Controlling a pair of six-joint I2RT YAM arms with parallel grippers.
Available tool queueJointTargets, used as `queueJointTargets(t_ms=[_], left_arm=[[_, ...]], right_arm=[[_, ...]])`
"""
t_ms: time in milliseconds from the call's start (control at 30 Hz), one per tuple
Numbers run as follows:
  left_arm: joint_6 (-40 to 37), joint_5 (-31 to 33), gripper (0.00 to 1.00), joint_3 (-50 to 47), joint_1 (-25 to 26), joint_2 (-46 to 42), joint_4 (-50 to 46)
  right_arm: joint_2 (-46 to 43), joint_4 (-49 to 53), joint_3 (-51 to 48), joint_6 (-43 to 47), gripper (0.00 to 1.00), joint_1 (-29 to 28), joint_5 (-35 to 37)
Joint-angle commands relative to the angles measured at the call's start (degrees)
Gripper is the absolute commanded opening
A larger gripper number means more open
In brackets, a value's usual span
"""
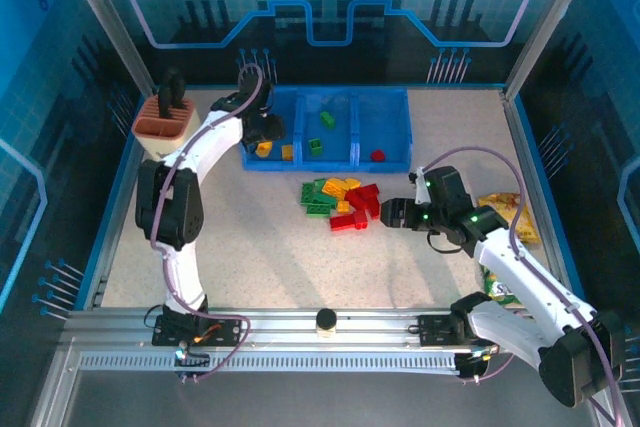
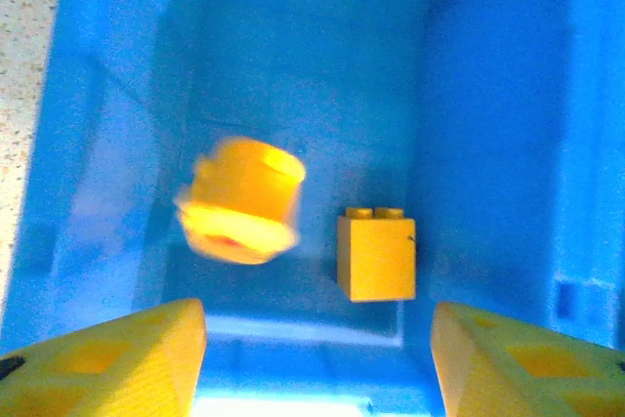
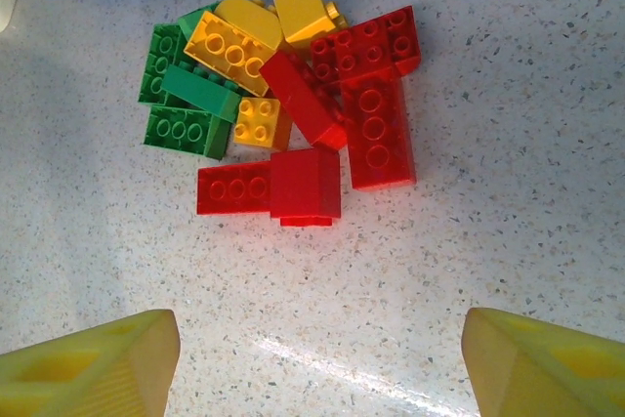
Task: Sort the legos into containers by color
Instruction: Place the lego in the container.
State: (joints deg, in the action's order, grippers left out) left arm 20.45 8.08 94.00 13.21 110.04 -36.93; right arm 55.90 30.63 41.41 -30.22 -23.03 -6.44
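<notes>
The containers (image 1: 330,164) are three joined blue bins at the back of the table. My left gripper (image 1: 268,132) hangs open over the left bin (image 2: 312,65). Below it a blurred yellow brick (image 2: 239,200) is loose in the air, beside a still yellow brick (image 2: 377,256) on the bin floor. Nothing sits between the left fingers (image 2: 127,358). The middle bin holds green bricks (image 1: 317,144) and the right one a red brick (image 1: 377,156). A pile of legos (image 1: 343,202) in red, green and yellow lies on the table. My right gripper (image 1: 385,214) stands open just right of it, with the nearest red brick (image 3: 306,185) ahead of its jaws.
A beige holder with a terracotta top (image 1: 163,122) stands at the back left beside the left arm. Yellow-green snack packets (image 1: 510,212) lie at the right, behind the right arm. A black knob (image 1: 325,321) sits on the front rail. Frame posts and walls enclose the table.
</notes>
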Motion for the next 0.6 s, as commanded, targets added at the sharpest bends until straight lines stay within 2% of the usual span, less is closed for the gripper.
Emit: queueJointTargets(t_ms=[0, 300, 567], left_arm=[[-0.2, -1.5, 0.64, -3.9, -0.5, -10.1, 1.6], [4.4, -5.5, 0.63, -25.8, -0.3, -32.0, 8.9], [7.1, -7.0, 0.62, -39.8, 0.9, -46.2, 8.8]], right_arm=[[0.9, 1.2, 1.8, -0.1, 0.77, -1.7, 1.1], [8.6, 0.8, 5.2, 1.7, 0.79, -8.5, 3.7], [20.0, 0.0, 8.7, 0.9, 0.76, -13.6, 6.5]])
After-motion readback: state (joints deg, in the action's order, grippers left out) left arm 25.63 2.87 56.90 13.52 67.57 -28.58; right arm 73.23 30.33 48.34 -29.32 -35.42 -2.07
